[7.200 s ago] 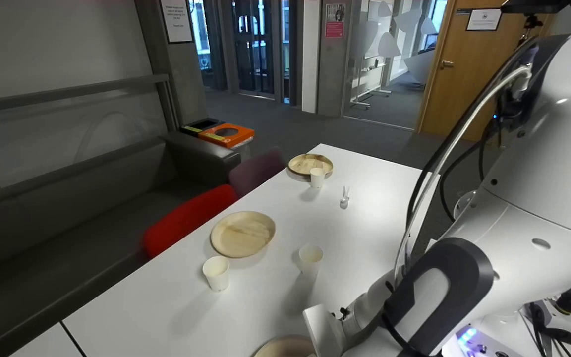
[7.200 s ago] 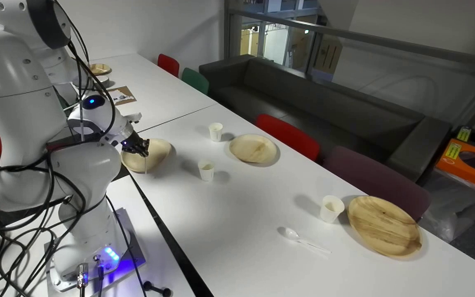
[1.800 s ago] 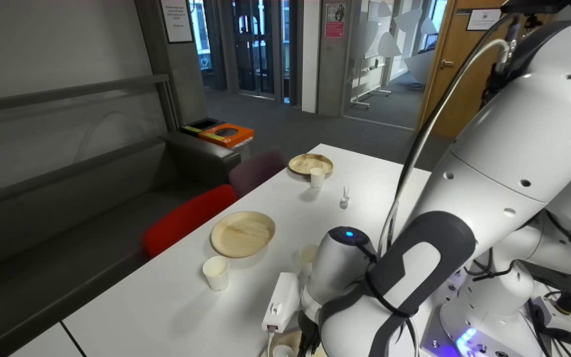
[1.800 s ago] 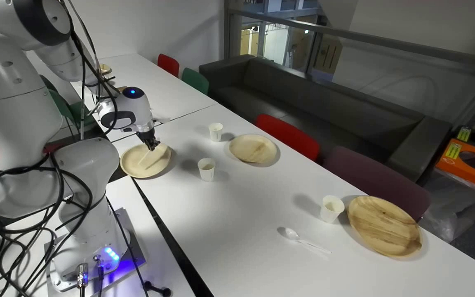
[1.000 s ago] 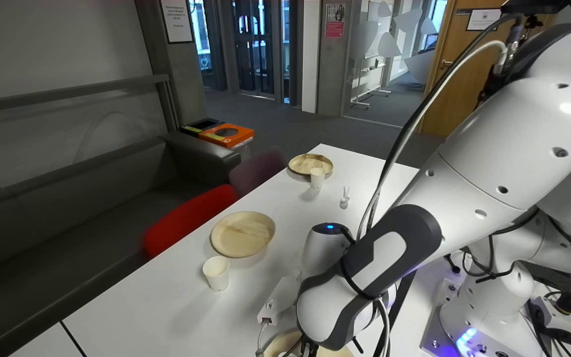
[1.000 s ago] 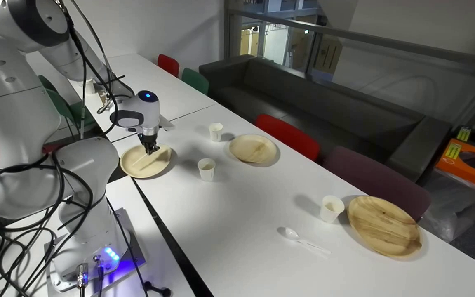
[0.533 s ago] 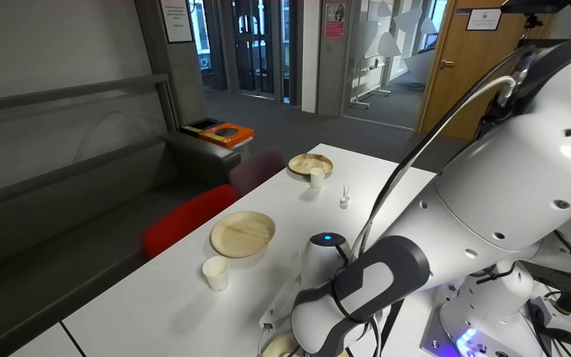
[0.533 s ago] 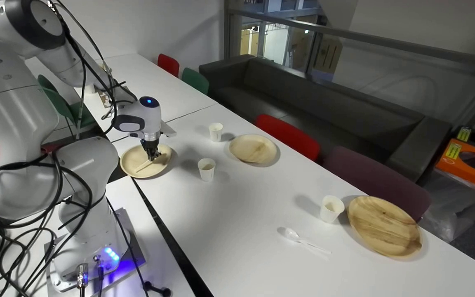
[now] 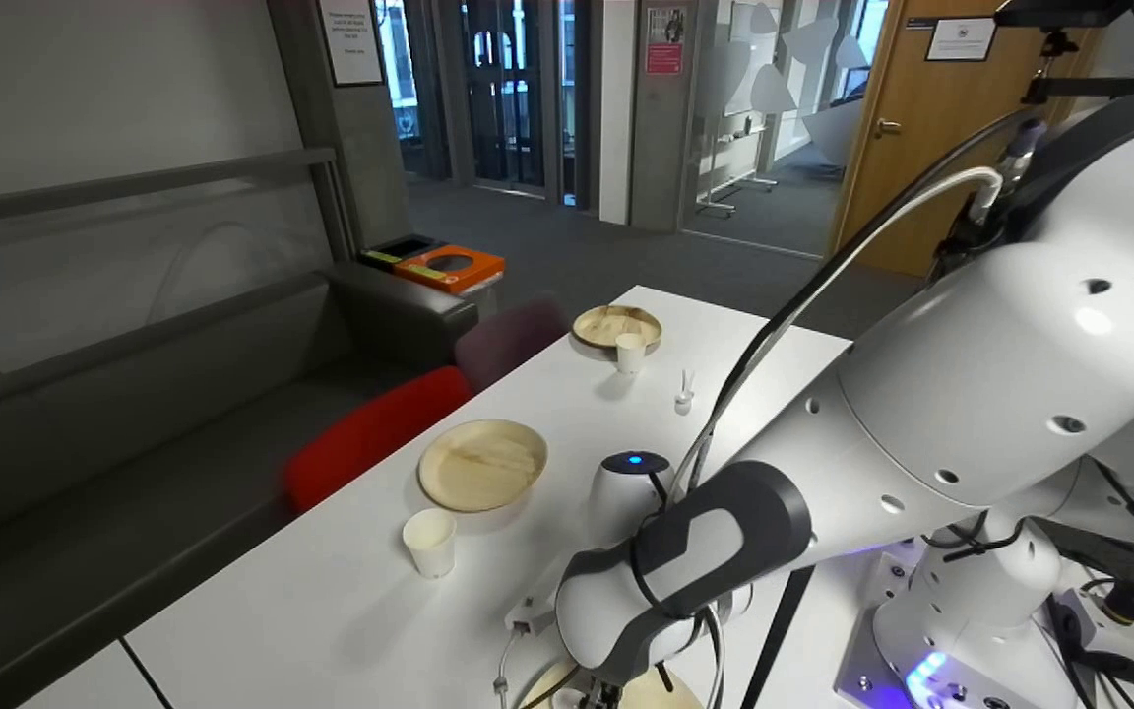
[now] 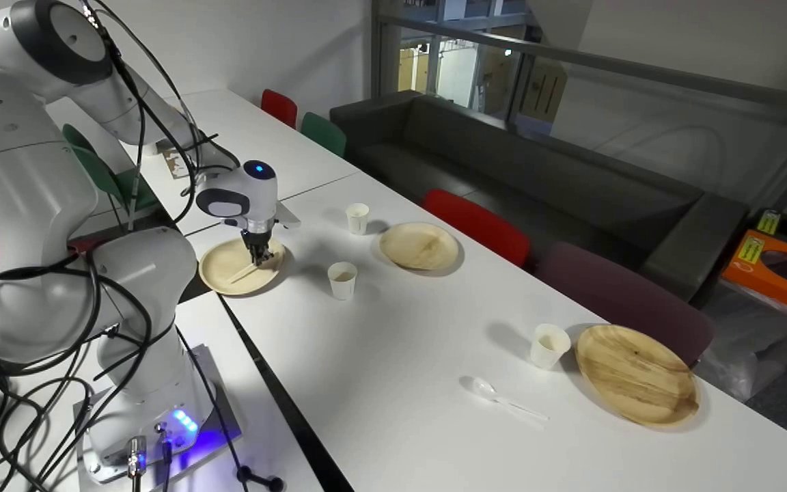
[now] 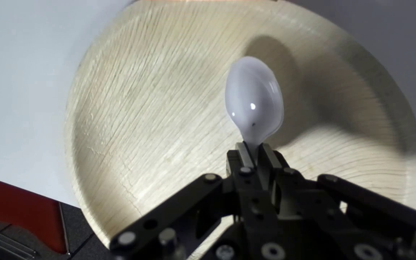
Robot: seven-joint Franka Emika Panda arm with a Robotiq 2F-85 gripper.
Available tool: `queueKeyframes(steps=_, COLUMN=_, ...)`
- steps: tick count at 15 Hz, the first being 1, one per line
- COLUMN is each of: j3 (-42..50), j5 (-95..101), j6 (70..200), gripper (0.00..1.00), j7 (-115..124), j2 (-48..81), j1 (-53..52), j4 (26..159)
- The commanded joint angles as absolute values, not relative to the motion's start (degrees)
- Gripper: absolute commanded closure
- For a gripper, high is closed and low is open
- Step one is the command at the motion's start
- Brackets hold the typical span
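My gripper (image 11: 254,153) is shut on the neck of a white plastic spoon (image 11: 254,95). The spoon's bowl sticks out ahead of the fingertips in the wrist view. Its handle (image 10: 243,273) slants down and away from the gripper (image 10: 261,258) in an exterior view. Both are over a round, pale palm-leaf plate (image 11: 150,108) on the white table. The plate also shows in both exterior views (image 10: 219,270) (image 9: 665,694). The bowl's shadow falls on the plate beside it. Whether the handle touches the plate, I cannot tell.
A paper cup (image 10: 342,281) stands near the plate, another (image 10: 358,219) beside a second plate (image 10: 419,247). Farther along are a third cup (image 10: 549,346), a third plate (image 10: 636,376) and a white spoon (image 10: 503,400). A red chair (image 9: 370,433) stands at the table edge.
Since the oldest frames, my gripper has swung over the plate, turned more upright and lowered, still holding the spoon. In the last second it has come down a little and shifted slightly sideways.
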State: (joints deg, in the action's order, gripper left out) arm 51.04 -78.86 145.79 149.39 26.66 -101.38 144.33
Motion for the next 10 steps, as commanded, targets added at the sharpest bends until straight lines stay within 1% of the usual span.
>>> queueKeyframes(steps=1, j3=51.7, j5=-81.3, j6=143.6, gripper=0.97, j7=149.4, j2=26.0, j1=-100.3, j4=142.8)
queueKeyframes(steps=10, j3=50.2, j5=-87.8, j6=143.5, gripper=0.97, j7=149.4, j2=27.3, j1=-99.3, j4=141.5)
